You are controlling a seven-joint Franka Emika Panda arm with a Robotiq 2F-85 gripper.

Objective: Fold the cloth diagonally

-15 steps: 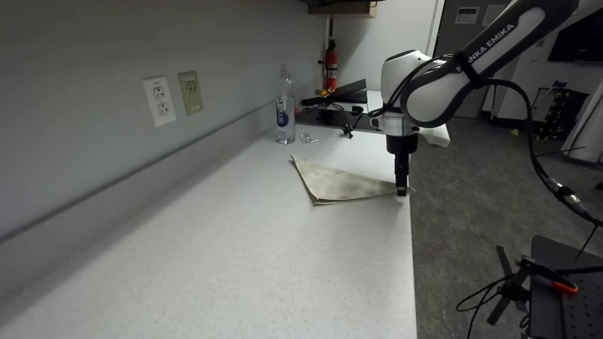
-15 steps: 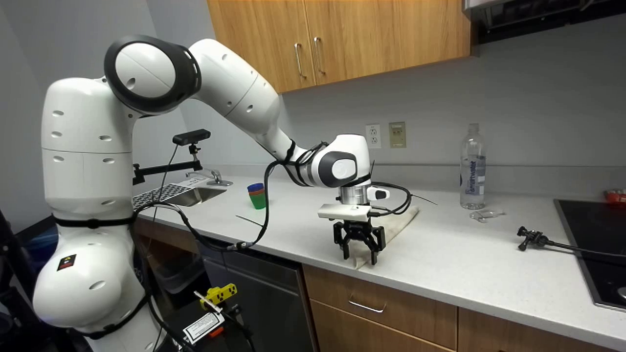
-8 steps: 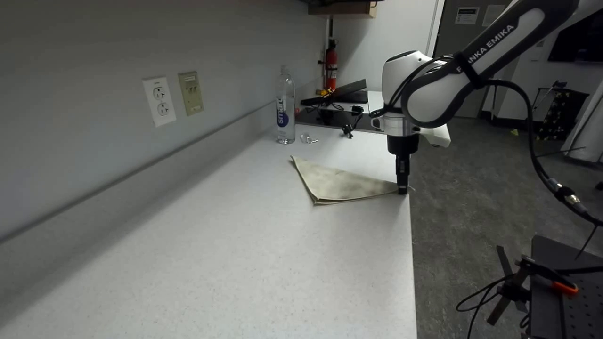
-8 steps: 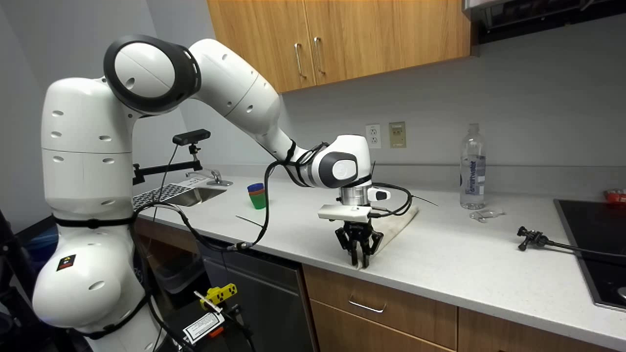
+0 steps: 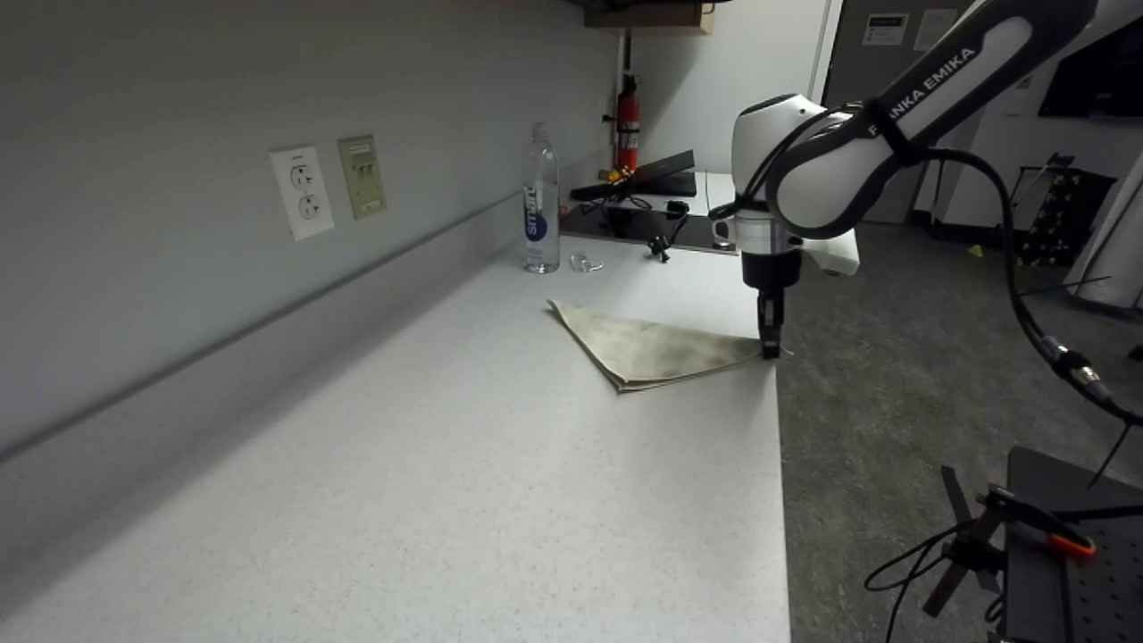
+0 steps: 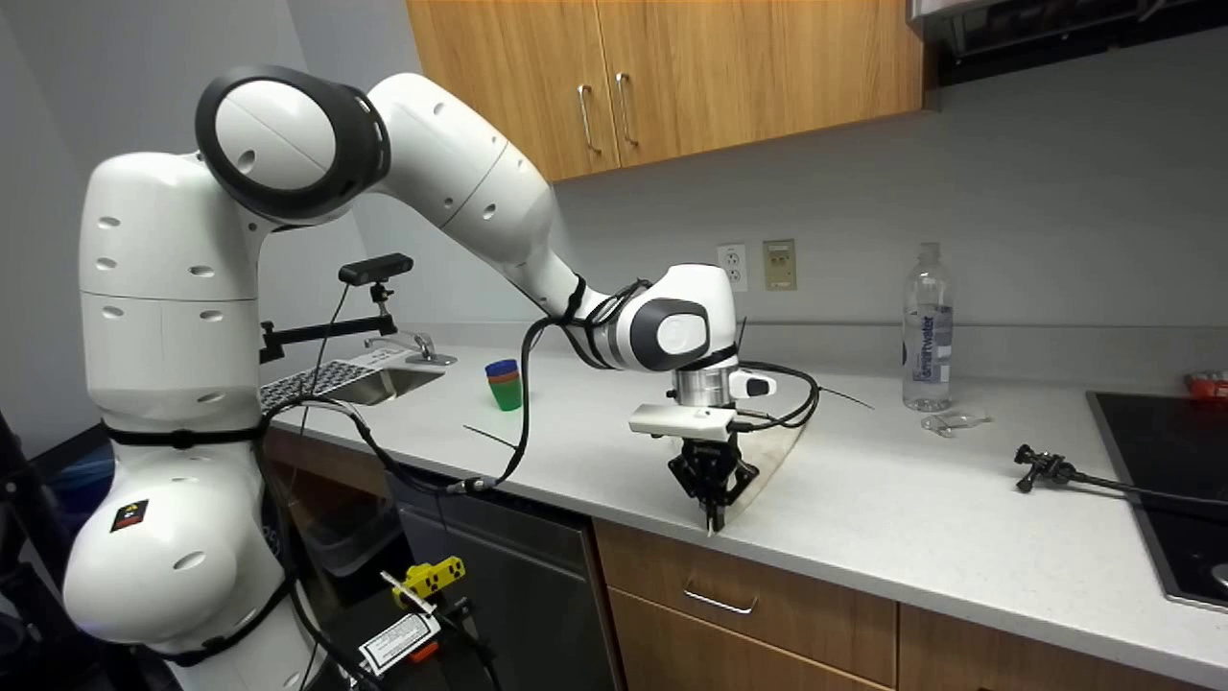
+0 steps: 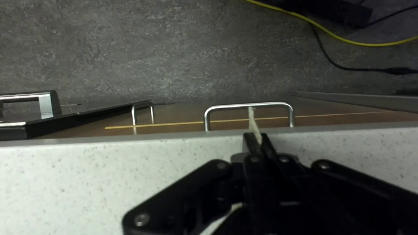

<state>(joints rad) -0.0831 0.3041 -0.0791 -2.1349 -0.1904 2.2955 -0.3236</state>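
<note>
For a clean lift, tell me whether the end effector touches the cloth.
Touching: the wrist view shows the end effector pinching the cloth, a strip sticking out past its tips.

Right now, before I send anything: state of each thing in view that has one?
Cloth: folded into a rough triangle on the counter, one corner pinched.
Gripper: shut on that corner, at the counter's edge.
Bottle: upright.
Cups: nested in a stack.
Drawer: closed.
Cupboard doors: closed.
Cooktop: can't tell whether on.
</note>
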